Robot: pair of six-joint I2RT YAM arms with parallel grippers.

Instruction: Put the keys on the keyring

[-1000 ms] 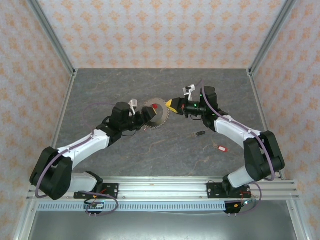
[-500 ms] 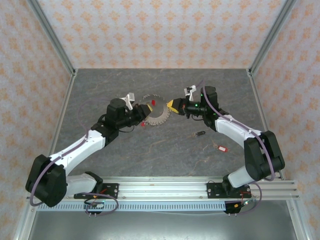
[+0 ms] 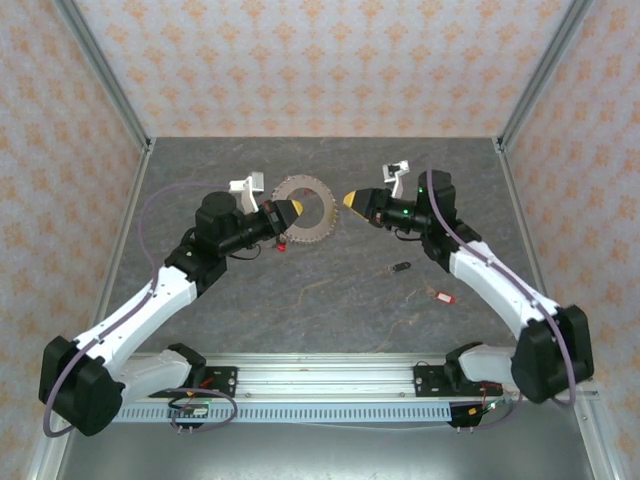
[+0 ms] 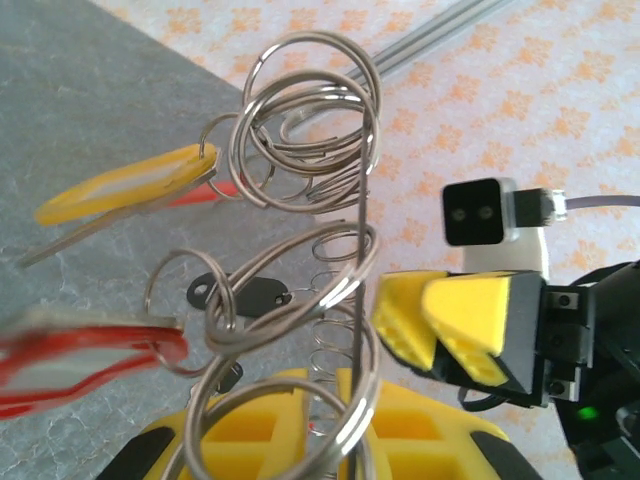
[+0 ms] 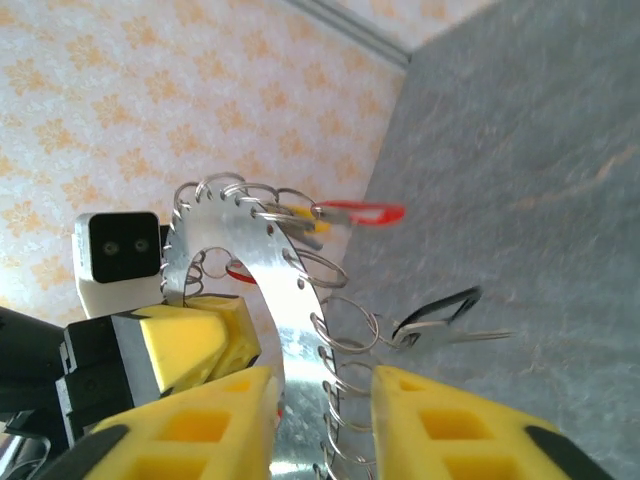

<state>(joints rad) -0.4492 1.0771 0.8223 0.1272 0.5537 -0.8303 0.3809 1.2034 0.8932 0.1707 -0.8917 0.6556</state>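
Moved since before: your right jaws have let go of the keyring (image 3: 328,200) and drawn back to its right, and the left arm has shifted the ring a little.
Left jaws: clamped on the keyring's left edge, holding it alone above the tabletop (image 3: 330,310).
Right jaws: parted a little and empty, just right of the keyring without touching it.
Keyring: a flat band edged with small split rings (image 4: 300,110). A yellow-tagged key (image 4: 130,185), a red tag (image 4: 80,350) and a hanging black key (image 4: 250,295) are already on them.
Step in hand: you seem to be freeing the right arm to fetch another key. Keep the left grip firm and still, with an empty split ring facing right.
Left to load: a loose black key (image 3: 400,267) and a loose red-tagged key (image 3: 443,296) lie on the tabletop, in front and to the right of the keyring, well apart from it.
In the way: hanging tags crowd the keyring's rim, so choose a bare stretch. Nothing lies between your right jaws and the loose keys.
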